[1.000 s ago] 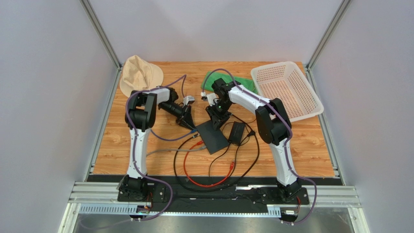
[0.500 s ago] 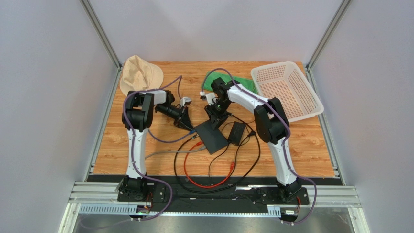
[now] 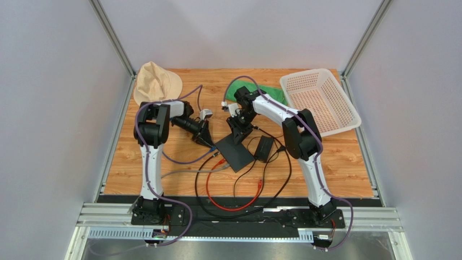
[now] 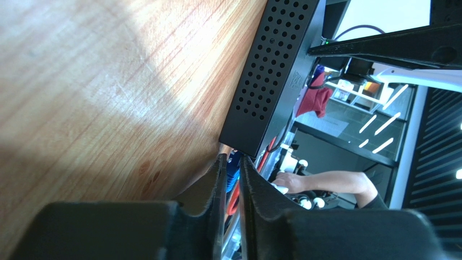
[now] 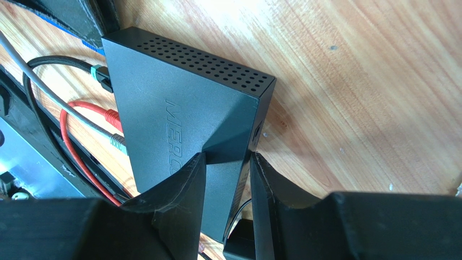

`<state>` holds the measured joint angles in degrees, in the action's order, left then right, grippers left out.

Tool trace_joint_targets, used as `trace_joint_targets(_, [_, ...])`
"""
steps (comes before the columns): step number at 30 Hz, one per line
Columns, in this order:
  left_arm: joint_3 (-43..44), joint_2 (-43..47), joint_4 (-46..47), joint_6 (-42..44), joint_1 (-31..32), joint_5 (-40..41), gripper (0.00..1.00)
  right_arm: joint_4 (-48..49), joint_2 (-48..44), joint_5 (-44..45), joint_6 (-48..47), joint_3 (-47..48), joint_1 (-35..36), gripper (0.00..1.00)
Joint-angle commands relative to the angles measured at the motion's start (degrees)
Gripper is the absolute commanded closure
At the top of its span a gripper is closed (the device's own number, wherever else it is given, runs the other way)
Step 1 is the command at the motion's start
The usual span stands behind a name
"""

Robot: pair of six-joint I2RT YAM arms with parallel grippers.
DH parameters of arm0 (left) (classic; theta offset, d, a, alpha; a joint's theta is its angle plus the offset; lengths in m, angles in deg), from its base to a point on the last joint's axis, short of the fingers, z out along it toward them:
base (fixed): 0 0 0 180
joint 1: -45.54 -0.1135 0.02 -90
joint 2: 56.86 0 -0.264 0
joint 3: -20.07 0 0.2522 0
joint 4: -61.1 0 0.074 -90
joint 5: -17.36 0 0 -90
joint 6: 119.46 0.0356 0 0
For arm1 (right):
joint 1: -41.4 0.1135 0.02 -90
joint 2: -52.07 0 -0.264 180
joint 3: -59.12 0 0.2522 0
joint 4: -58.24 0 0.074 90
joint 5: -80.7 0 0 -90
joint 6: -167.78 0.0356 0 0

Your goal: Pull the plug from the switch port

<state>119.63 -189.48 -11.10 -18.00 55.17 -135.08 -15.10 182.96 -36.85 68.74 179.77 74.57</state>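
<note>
The left gripper (image 4: 232,158) had its two fingers almost pressed together, pinching a small blue plug (image 4: 233,172) at the tips. The plug was right by one corner of the flat black switch (image 5: 162,108). It was too hidden to tell if the plug was still inside its hole in the switch.

The right gripper (image 5: 228,158) was squeezing the far corner of the switch, with one finger on each side of it. A red plug (image 5: 111,116), a grey plug (image 5: 117,142) and a black plug (image 5: 101,77) sat along the side of the switch that faced the arms.

The switch lay near the middle of the wooden table (image 3: 135,157). A smaller black power brick (image 3: 264,148) sat just beside it on the right. A red cable (image 3: 209,192) and a black cable (image 3: 282,184) looped in front. At the back of the table were a tan hat (image 3: 156,82), a green cloth (image 3: 268,92) and a white basket (image 3: 317,105).
</note>
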Motion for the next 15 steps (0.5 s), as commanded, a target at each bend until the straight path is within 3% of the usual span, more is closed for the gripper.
trace_joint_targets(1, [2.6,1.1,-0.6,3.5,0.6,2.8,0.74,9.0,5.7,10.0,-3.1,-1.0,1.0,0.63])
trace_joint_targets(8, [6.9,-1.8,-8.4,9.7,2.4,1.8,0.64,9.1,5.3,10.3,-3.7,-1.2,1.0,0.63])
trace_joint_targets(15, [3.2,-1.1,-4.9,8.1,3.8,4.2,0.63,9.0,4.9,10.4,-3.6,-1.2,1.1,0.63])
